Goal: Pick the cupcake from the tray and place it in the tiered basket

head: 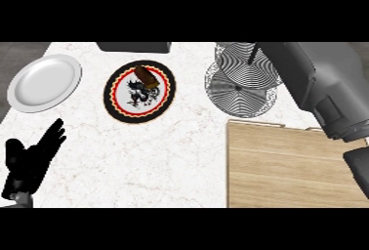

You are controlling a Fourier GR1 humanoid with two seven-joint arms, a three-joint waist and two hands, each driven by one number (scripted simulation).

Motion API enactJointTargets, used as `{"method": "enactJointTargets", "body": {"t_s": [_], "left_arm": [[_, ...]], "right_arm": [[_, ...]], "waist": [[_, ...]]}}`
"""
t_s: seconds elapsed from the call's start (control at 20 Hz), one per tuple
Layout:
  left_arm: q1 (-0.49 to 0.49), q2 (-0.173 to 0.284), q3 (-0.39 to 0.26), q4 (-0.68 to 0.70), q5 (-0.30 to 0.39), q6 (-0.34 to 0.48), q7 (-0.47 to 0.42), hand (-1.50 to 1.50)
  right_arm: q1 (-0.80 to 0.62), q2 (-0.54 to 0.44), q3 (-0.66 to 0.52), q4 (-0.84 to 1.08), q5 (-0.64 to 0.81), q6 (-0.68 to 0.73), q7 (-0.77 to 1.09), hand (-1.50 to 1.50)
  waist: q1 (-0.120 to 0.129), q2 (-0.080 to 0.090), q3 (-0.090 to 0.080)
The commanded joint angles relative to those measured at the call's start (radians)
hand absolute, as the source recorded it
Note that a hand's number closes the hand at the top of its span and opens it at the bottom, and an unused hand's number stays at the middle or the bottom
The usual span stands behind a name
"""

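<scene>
On the marble table (166,161), the cupcake (147,77) sits on our patterned tray (119,105).

We see it tipped at the tray's upper part, left of the tiered basket (241,93). Our left robot hand (29,163) rests lower left, fingers straight and spread. Our right robot hand (358,168) barely shows at the right edge by the wooden board (288,166); we cannot tell its fingers. 1 white plate (43,83) lies far left.

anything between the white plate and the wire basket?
Yes. In the head view, the patterned tray with the cupcake on it lies between the white plate and the basket.
</scene>
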Motion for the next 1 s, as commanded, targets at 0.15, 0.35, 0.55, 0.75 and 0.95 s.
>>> {"method": "enactJointTargets", "body": {"t_s": [0.15, 0.35, 0.55, 0.75, 0.95], "left_arm": [[0.040, 0.001, 0.010, -0.040, 0.013, -0.018, -0.009, 0.00], [-0.011, 0.006, 0.027, 0.014, 0.006, 0.002, -0.002, 0.00], [-0.005, 0.002, 0.021, 0.029, -0.010, 0.007, -0.015, 0.00], [0.035, 0.020, 0.042, 0.002, 0.019, -0.023, -0.022, 0.00], [0.055, 0.024, 0.069, 0.023, 0.034, -0.022, -0.016, 0.00]], "right_arm": [[0.040, -0.029, -0.064, -0.050, -0.045, -0.094, -0.004, -1.50], [0.017, -0.065, -0.118, -0.123, -0.085, -0.228, -0.026, -1.50], [0.000, -0.097, -0.187, -0.186, -0.138, -0.279, 0.052, -1.50], [0.030, -0.169, -0.289, -0.221, -0.229, -0.271, 0.098, -1.50], [0.089, -0.194, -0.383, -0.342, -0.346, -0.254, 0.078, -1.50]], "waist": [[-0.008, -0.003, 0.003], [-0.015, -0.001, 0.003], [-0.038, -0.012, 0.003], [-0.046, -0.017, 0.003], [-0.084, -0.033, 0.004]]}}
